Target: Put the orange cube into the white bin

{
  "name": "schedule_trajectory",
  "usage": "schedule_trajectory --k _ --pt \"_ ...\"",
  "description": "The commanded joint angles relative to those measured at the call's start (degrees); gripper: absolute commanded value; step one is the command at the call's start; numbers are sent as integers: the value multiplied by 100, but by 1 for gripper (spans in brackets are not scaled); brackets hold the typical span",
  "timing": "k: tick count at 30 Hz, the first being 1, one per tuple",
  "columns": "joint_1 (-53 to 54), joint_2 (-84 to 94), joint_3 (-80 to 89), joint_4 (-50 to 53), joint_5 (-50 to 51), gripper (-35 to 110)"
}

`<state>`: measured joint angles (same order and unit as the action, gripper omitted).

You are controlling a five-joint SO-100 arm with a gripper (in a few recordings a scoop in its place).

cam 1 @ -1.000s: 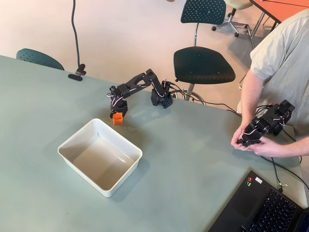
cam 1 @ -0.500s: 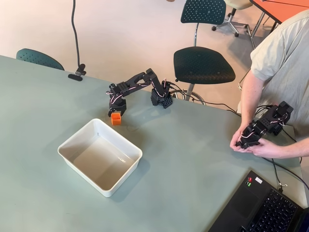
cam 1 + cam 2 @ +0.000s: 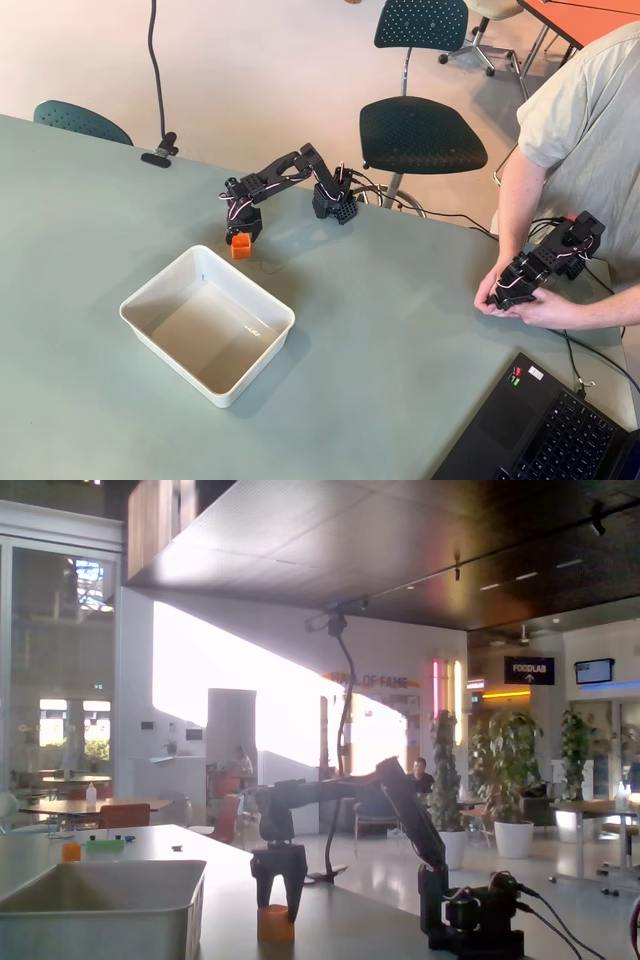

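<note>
Our pincer (image 3: 277, 905) points straight down at the table (image 3: 400, 330), and its two black fingers (image 3: 297, 885) stand on either side of the orange cube (image 3: 276, 923). From above we see the same pincer (image 3: 240, 236) right on top of the cube (image 3: 240, 246). We think the fingers are spread with the cube between them, but we cannot tell if they press on it. The cube sits on the table in both views.

Now we go from big to small. The table is wide and pale green. A person in a grey shirt (image 3: 585, 130) stands at the right edge in the overhead view. The white bin (image 3: 208, 323) lies in the middle of the table, and we see nothing in it. In the fixed view the bin (image 3: 100, 908) sits at the left, near the camera. The cube is just beside the bin's far corner, outside it, not touching it. The black arm (image 3: 285, 172) reaches from its base (image 3: 333, 203) at the table's far edge toward the cube. A laptop (image 3: 550, 430) lies at the bottom right corner. The little cube is the smallest thing.
</note>
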<state>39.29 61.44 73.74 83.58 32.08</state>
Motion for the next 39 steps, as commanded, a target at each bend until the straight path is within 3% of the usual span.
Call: schedule_trajectory --k 1,26,39 --pt "18 26 -149 -44 -18 34" --pt "18 149 -220 -53 -35 27" --pt "536 624 -1178 26 -211 27"
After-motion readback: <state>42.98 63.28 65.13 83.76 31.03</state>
